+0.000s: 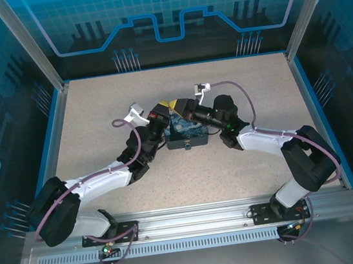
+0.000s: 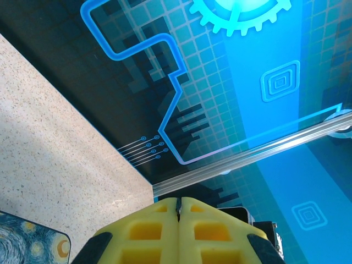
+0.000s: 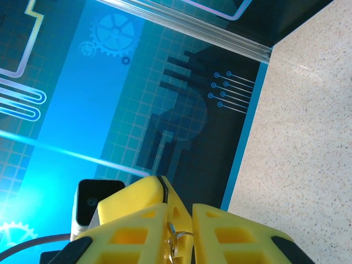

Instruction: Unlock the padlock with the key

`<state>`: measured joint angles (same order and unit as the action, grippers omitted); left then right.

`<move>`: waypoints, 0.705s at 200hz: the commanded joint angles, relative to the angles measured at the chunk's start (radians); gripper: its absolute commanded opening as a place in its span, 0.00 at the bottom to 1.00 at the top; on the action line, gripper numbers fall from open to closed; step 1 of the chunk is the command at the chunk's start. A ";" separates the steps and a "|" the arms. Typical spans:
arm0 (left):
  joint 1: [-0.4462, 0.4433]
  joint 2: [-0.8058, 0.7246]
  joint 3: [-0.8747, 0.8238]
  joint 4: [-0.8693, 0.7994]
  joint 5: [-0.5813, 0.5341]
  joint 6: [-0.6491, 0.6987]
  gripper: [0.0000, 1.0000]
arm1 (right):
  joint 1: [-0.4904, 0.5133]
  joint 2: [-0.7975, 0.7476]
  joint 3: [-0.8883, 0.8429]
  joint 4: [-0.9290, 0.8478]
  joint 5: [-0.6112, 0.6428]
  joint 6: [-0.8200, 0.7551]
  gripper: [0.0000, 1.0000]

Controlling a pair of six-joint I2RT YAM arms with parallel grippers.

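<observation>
The right hand (image 3: 184, 212) is closing on the key (image 3: 175, 237), a thin sliver in the gap between its fingers. The left hand (image 2: 178, 202), fingers pressing together, is hovering just beside it above the painted box (image 1: 187, 136) at mid-tabletop (image 1: 96, 116).

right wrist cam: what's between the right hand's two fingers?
In the right wrist view, a thin looped grey metal sliver, apparently the key, sits in the narrow gap between the right hand's yellow fingers.

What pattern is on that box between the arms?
The box is dark blue with pale yellow swirls, clearest in the left wrist view.
</observation>
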<state>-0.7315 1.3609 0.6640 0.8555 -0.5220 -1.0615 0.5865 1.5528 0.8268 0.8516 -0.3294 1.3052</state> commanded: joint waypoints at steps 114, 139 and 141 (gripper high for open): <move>-0.012 0.016 0.022 0.009 -0.004 0.013 0.01 | 0.014 0.016 0.023 0.031 -0.050 -0.006 0.00; 0.005 -0.023 0.054 -0.111 0.062 0.038 0.30 | -0.009 -0.003 0.009 -0.002 -0.058 -0.016 0.00; 0.010 -0.028 0.059 -0.135 0.074 0.037 0.32 | -0.011 -0.005 0.008 -0.004 -0.058 -0.016 0.00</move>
<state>-0.7322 1.3685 0.6670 0.8383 -0.5266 -1.0618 0.5888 1.5600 0.8268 0.8597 -0.3611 1.3087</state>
